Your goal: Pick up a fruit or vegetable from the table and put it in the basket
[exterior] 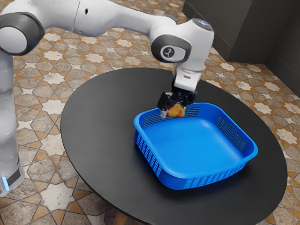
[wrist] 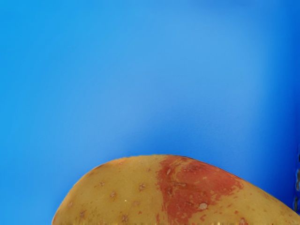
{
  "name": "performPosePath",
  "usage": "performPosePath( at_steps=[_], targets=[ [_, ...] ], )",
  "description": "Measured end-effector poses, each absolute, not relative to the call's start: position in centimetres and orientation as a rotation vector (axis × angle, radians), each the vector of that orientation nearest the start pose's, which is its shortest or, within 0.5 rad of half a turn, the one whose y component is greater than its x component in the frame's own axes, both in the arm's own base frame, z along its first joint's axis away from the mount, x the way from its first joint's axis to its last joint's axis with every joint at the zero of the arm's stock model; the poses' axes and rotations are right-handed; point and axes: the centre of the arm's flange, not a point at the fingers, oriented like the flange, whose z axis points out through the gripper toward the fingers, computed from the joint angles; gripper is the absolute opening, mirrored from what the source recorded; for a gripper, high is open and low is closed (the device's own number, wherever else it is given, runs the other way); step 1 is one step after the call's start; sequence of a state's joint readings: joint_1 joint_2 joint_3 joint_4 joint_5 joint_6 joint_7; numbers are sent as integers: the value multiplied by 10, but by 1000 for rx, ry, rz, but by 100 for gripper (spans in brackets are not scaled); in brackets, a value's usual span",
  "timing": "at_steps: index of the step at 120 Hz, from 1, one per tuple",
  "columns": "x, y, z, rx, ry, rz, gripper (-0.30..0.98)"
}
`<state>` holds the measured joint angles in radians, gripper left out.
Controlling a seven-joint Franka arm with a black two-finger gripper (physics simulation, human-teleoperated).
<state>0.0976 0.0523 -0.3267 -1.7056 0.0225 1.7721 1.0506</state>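
Note:
In the exterior view my gripper (exterior: 176, 108) is over the inside of the blue basket (exterior: 197, 180), close to its far rim toward the exterior view's left. It is shut on a yellow-and-red potato (exterior: 176, 111), held at about rim height. The wrist view has the same potato (wrist: 154, 192), yellow with a red patch, large at the lower edge, and the basket's blue floor (wrist: 140, 70) beyond it. How the potato's far side meets the second finger is partly hidden.
The basket stands on a round black table (exterior: 103, 122), toward its edge at the exterior view's right. Its perforated walls rise around the held potato's lower side. A dark cabinet (exterior: 234, 28) stands behind the table.

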Motion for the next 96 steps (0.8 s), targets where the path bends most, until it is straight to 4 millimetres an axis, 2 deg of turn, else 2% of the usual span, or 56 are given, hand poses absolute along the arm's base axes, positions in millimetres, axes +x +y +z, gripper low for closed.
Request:
performPosePath(
  at_steps=[9,16,23,38,42,49,57,75,96],
  targets=[
    [564,-163,538,-2460,1955,-15,26],
    [565,-175,532,-2445,1977,-24,26],
    [570,-169,530,-2459,1957,-37,26],
    [583,-135,529,-2515,1869,-62,27],
    [586,-132,529,-2520,1859,-69,35],
    [587,-133,528,-2525,1861,-74,48],
    [587,-137,526,-2535,1872,-77,55],
    [587,-139,523,-2581,1883,-94,64],
    [587,-141,523,-2609,1892,-109,67]
  ],
)
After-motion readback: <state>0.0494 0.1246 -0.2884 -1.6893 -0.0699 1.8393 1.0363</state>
